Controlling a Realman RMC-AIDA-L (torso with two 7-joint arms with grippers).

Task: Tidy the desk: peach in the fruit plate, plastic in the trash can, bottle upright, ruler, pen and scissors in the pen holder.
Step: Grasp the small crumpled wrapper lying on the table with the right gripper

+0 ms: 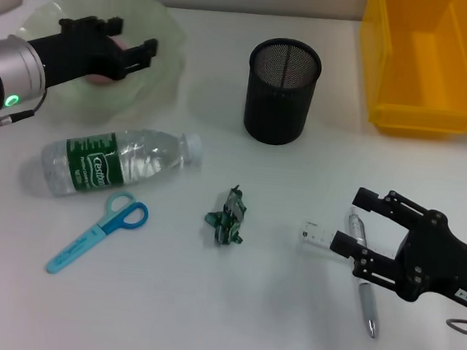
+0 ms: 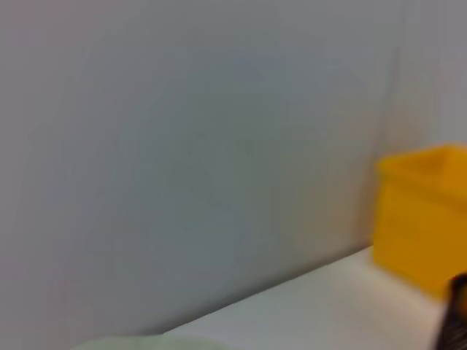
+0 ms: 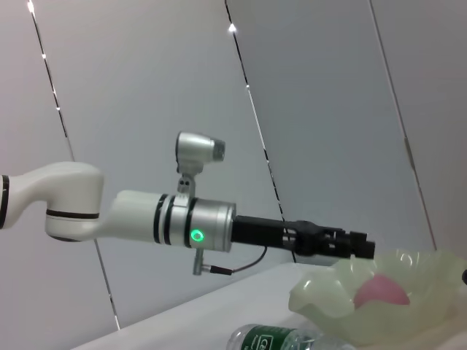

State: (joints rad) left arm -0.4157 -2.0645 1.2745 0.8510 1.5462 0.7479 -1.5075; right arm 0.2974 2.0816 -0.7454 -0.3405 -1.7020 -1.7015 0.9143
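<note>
Nearest to the robot, on the right side of the white desk (image 1: pixel 203 321), the right gripper (image 1: pixel 349 225) hangs low with its two black fingers spread apart and holding nothing. Between and under these fingers lies the silver pen (image 1: pixel 365 283), its tip pointing toward the robot. Just beside the fingertips, on the left of the pen, is one end of a clear ruler (image 1: pixel 316 233) with dark marks.

On the left side of the desk, the blue scissors (image 1: pixel 98 232) lie flat with the handles away from the robot. In the middle is a crumpled piece of green plastic (image 1: pixel 228 217), well apart from both grippers. A little farther, the bottle (image 1: pixel 115 162) lies on its side, with a green label and a white cap pointing right.

Farther back, the black mesh pen holder (image 1: pixel 281 90) stands upright. To the right of it is the yellow trash can (image 1: pixel 430 66), at the far right corner.

At the far left, the left gripper (image 1: pixel 132 45) is above the pale green fruit plate (image 1: pixel 169 32), with its fingers open and not gripping. The pink peach (image 3: pixel 381 292) rests inside the plate, below the fingers; I cannot tell if they touch it.
</note>
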